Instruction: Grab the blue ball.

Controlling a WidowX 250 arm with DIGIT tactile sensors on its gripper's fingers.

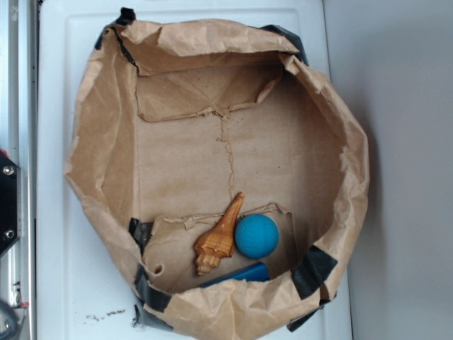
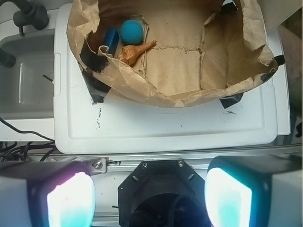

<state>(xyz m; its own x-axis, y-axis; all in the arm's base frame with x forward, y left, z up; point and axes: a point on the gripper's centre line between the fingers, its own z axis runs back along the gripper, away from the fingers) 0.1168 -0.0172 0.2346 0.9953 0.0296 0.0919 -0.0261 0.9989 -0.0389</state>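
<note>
While the tool (image 2: 149, 194) hangs spread wide outside the paper bag (image 1: 106, 142), the blue ball (image 1: 256, 236) rests inside, touching the seashell (image 1: 218, 241).

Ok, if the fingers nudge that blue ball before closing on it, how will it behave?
The blue ball is a smooth sphere, so it would probably roll at a nudge. The seashell touches or nearly touches one side and the dark blue object lies close by, likely blocking those directions. The crinkled paper bag floor may slow it. The gripper, open, is well away.

Lab bench: aluminium rail (image 2: 189, 153), cables (image 2: 19, 149)
</note>
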